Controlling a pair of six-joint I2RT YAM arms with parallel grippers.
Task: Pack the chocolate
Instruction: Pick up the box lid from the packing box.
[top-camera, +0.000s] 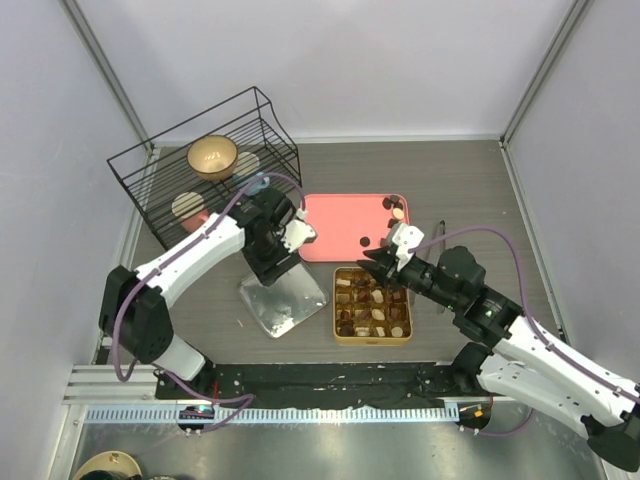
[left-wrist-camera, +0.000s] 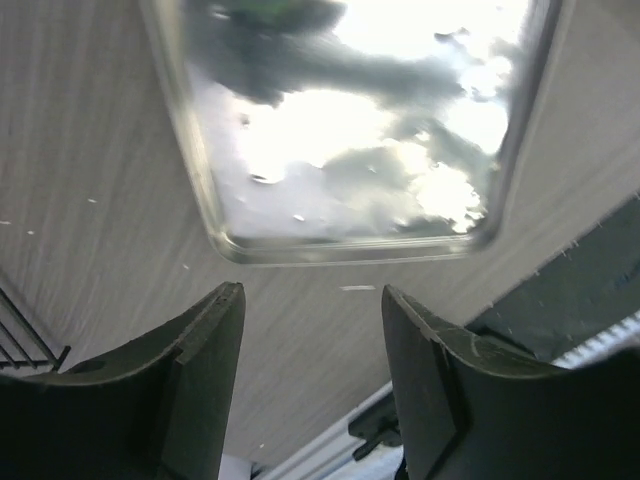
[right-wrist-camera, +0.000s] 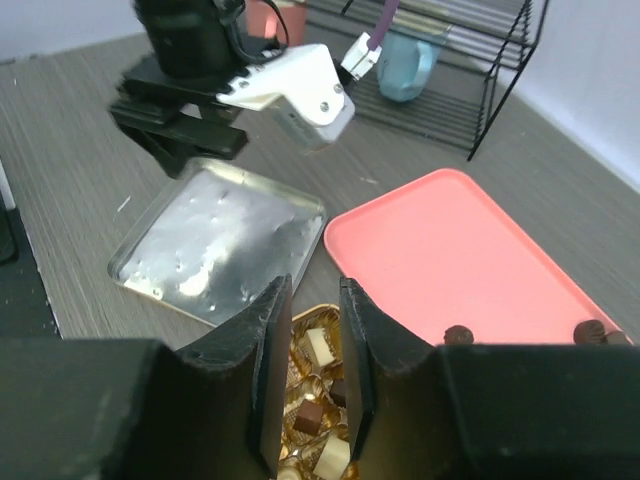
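Note:
The gold tin (top-camera: 372, 335) sits at the table's middle with chocolate (right-wrist-camera: 318, 345) in several of its cells. Several loose chocolate pieces (top-camera: 397, 207) lie at the far right of the pink tray (top-camera: 340, 228), and at least one more lies near its front edge. My right gripper (right-wrist-camera: 314, 290) hovers over the tin's far edge, open by a narrow gap with nothing between its fingers. The left gripper (left-wrist-camera: 312, 300) is open and empty above the table at the silver lid's (left-wrist-camera: 340, 130) edge. In the top view the left gripper (top-camera: 272, 272) is over the lid's (top-camera: 283, 300) far end.
A black wire rack (top-camera: 205, 160) at the back left holds a wooden bowl (top-camera: 212, 157). A blue mug (right-wrist-camera: 405, 65) stands in the rack near its right end. The arm bases and a black strip (top-camera: 330, 385) line the near edge. White walls enclose the table on three sides.

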